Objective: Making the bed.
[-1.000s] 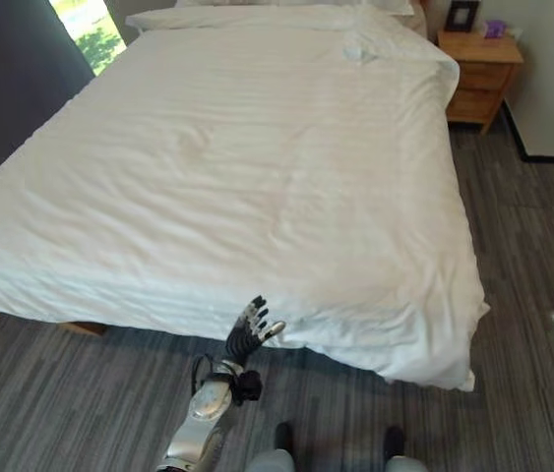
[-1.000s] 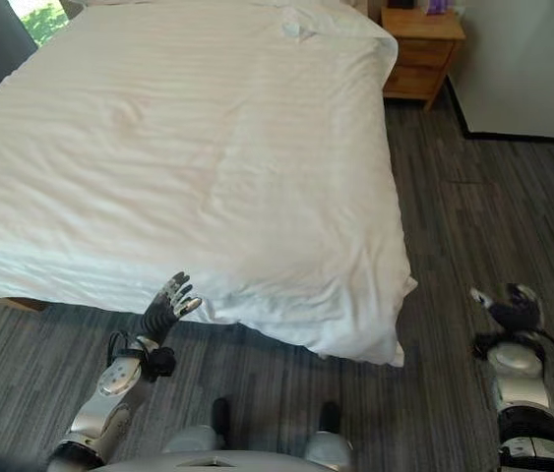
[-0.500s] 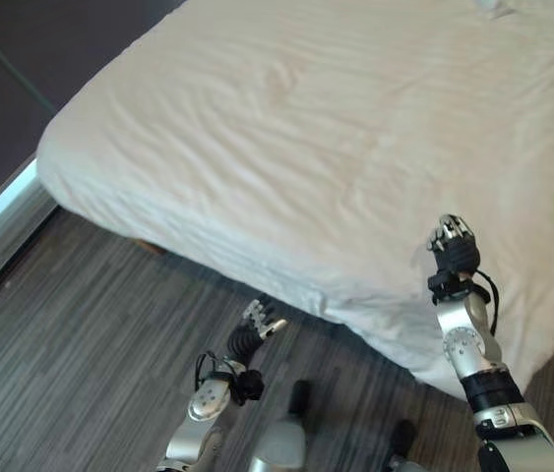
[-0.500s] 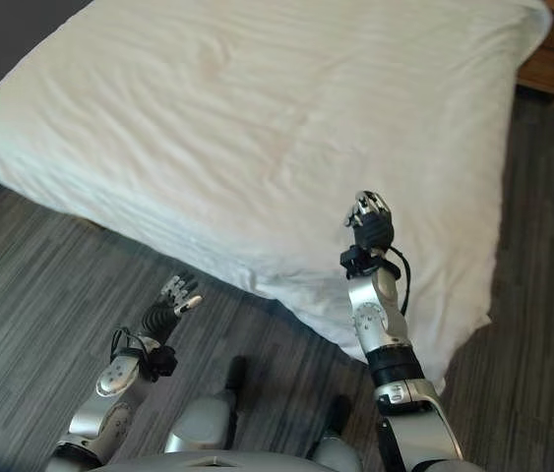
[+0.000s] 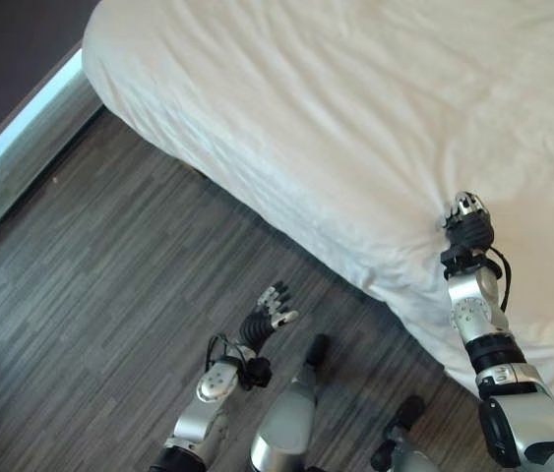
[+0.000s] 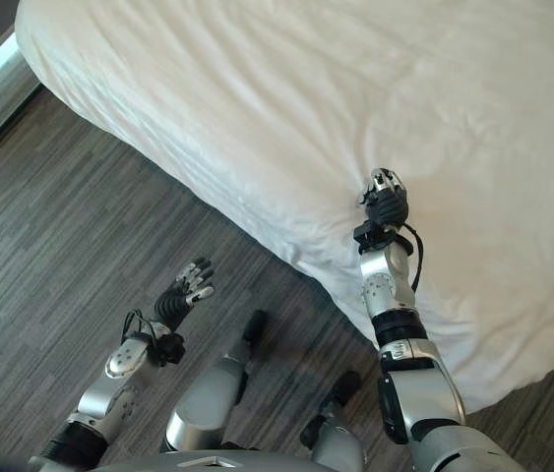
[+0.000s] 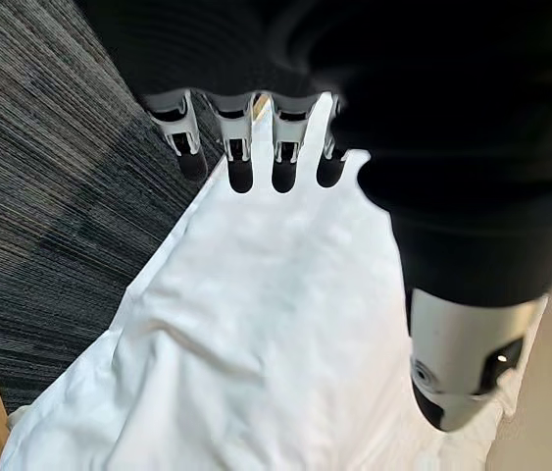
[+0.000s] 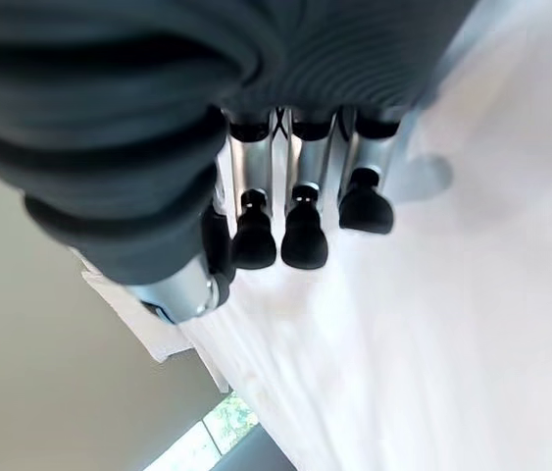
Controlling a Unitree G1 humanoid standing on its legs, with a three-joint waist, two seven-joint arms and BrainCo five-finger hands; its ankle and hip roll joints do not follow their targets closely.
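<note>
**Right robot hand over the bed's edge, left robot hand high above the floor**

A white duvet (image 5: 375, 108) covers the bed (image 6: 109, 98) and hangs over its near edge toward the dark striped floor (image 5: 109, 285). The cloth lies mostly smooth, with soft creases running across it and a few folds where it drops over the side. A pale strip (image 5: 21, 133) runs along the floor beside the bed's left corner.

The right robot hand (image 5: 467, 221) is raised over the duvet close to the near edge, its back toward the head camera. In the right wrist view its fingers (image 8: 305, 231) are bent forward in a loose row above the white cloth, with a pinch of the duvet between them.

The left robot hand (image 5: 269, 317) is well apart from the bed, high over the floor just in front of the hanging edge. Its fingers (image 7: 240, 162) are straight and slightly spread, wide and holding nothing. The left wrist view looks past them along the white duvet and the floor beside it.
</note>
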